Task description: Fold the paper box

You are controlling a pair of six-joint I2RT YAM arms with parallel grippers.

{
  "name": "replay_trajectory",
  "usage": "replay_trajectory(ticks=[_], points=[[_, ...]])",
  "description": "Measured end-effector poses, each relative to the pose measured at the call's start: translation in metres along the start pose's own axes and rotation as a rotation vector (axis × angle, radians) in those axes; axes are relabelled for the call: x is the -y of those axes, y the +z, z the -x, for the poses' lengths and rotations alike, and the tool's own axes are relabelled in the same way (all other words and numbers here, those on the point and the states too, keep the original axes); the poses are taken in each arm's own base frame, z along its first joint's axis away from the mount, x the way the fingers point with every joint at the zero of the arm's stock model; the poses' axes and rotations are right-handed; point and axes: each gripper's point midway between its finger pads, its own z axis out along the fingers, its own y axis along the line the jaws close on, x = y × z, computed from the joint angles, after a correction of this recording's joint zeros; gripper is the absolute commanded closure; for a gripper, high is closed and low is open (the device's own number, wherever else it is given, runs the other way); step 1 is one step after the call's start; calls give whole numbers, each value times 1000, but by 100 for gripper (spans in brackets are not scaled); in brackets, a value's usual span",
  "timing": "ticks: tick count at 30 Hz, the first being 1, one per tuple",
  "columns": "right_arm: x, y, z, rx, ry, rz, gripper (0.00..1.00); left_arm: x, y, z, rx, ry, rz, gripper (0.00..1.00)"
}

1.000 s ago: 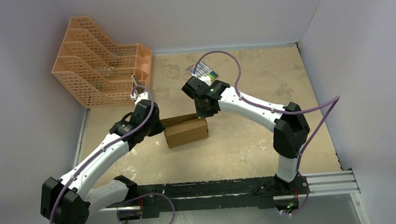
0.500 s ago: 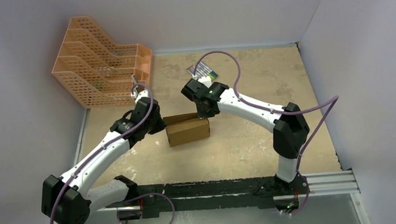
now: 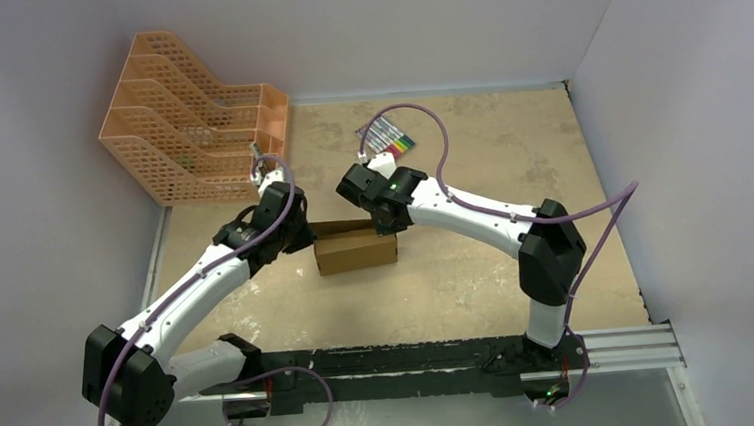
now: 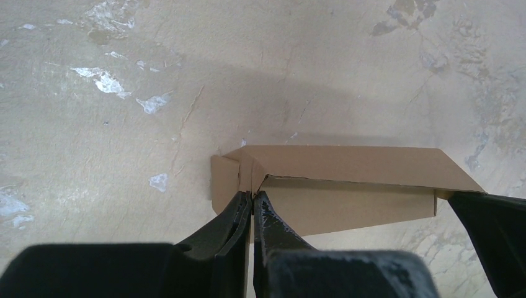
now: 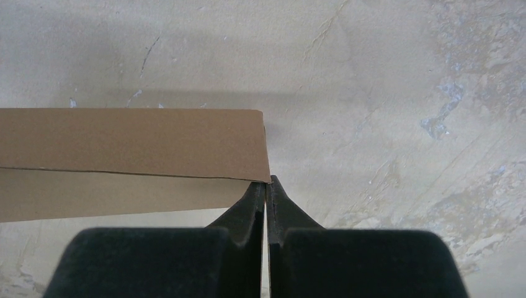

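Observation:
The paper box [image 3: 355, 249] is a small brown cardboard box held up above the tan table between the two arms. My left gripper [image 3: 308, 240] is at its left end; in the left wrist view the gripper [image 4: 253, 194] is shut on a thin upright end flap of the box [image 4: 347, 164], whose long top flap slopes over an open side. My right gripper [image 3: 390, 228] is at the right end; in the right wrist view the gripper [image 5: 267, 181] is shut on the thin end edge at the box's [image 5: 130, 139] corner.
An orange mesh file rack [image 3: 191, 126] stands at the back left. A pack of coloured markers [image 3: 391, 137] lies behind the right wrist. White walls close the table on three sides. A black rail [image 3: 413, 361] runs along the near edge.
The right wrist has shifted a little left and lower over the box's right end, uncovering the markers. The box has moved slightly away from the arm bases. The left arm has barely moved.

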Motion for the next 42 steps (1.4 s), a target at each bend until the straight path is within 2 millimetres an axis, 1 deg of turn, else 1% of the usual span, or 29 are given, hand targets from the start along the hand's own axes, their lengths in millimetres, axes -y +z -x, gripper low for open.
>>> replay_trajectory(ticks=[5, 9, 15, 19, 24, 37, 42], points=[[-2, -2, -3, 4, -14, -6, 100, -2, 0, -2, -10, 2, 7, 95], [-1, -3, -5, 9, -21, -19, 100, -1, -2, 0, -7, 1, 6, 95], [-1, -5, -10, 20, -40, -42, 100, 8, -4, 7, -5, 1, -7, 96], [-2, -6, -13, 30, -54, -54, 100, 8, -2, 7, -23, 25, 12, 97], [-4, -7, -14, 38, -63, -60, 100, 5, -3, 5, -47, 57, 35, 97], [-8, -7, -14, 50, -61, -53, 100, -15, -7, -4, -110, 187, 112, 97], [-9, -6, -15, 50, -65, -57, 100, -18, -6, -5, -123, 210, 125, 97]])
